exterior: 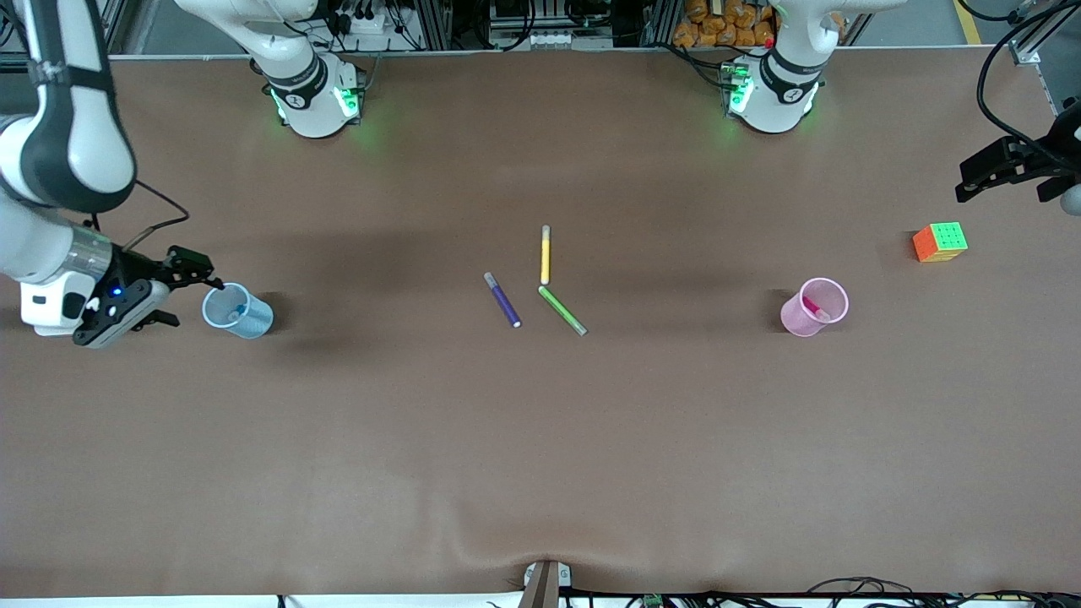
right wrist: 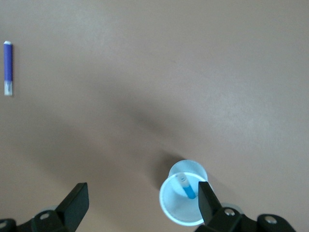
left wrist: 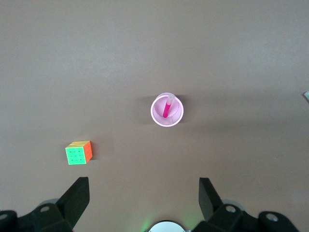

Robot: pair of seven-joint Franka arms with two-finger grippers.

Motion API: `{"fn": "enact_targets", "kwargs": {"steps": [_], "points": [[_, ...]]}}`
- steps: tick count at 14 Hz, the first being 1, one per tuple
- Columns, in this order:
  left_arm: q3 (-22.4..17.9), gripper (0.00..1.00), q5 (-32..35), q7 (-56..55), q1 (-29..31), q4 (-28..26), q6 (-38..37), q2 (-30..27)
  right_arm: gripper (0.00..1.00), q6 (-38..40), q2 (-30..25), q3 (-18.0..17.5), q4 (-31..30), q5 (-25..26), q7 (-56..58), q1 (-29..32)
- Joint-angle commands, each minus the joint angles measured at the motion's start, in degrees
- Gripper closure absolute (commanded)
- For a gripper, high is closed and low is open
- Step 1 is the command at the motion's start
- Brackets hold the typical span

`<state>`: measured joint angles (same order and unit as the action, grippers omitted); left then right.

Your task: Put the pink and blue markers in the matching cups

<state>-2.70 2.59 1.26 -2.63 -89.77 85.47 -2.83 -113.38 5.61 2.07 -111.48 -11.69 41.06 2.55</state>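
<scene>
The pale blue cup [exterior: 255, 320] stands toward the right arm's end of the table, and the blue marker [right wrist: 188, 189] leans inside it. My right gripper [exterior: 190, 297] hovers open just beside this cup with nothing between its fingers. In the right wrist view one finger [right wrist: 206, 202] overlaps the cup's rim [right wrist: 166, 205]. The pale pink cup [exterior: 794, 319] stands toward the left arm's end, with the pink marker [left wrist: 167, 108] upright in it. My left gripper [left wrist: 144, 193] is open and empty, high over the table's end near the cube, and well away from the pink cup [left wrist: 155, 112].
A purple pen [exterior: 502, 300], a yellow pen [exterior: 545, 255] and a green pen [exterior: 562, 310] lie together mid-table between the cups. A colourful cube [exterior: 940, 241] sits near the left arm's end, farther from the front camera than the pink cup.
</scene>
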Motion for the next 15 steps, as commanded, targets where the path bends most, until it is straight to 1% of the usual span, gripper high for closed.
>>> {"fn": "enact_targets", "kwargs": {"steps": [1,6,9,13,15], "points": [[-0.91,0.0,-1.36,-0.99,-0.53,0.91,-1.27,-0.33,0.0,1.49,-2.18,0.3,-0.06,3.25,-9.91,-1.4],[-0.73,0.0,-0.48,-1.78,-0.62,0.82,-1.27,-0.24,0.0,9.92,-2.09,0.21,8.11,8.87,-24.6,-2.11],[-0.56,0.0,-0.48,-1.43,-0.62,0.82,-1.27,-0.24,0.0,14.75,-1.57,0.39,13.64,8.97,-32.51,-1.76],[-0.47,0.0,-0.74,-0.38,-0.01,1.0,-1.27,0.37,0.0,22.31,-1.57,0.39,19.45,8.88,-42.54,-1.93],[-0.55,0.0,-1.09,-0.64,-0.18,1.17,-1.27,0.46,0.0,23.91,-2.7,0.39,19.99,8.88,-43.35,-2.02]]}}
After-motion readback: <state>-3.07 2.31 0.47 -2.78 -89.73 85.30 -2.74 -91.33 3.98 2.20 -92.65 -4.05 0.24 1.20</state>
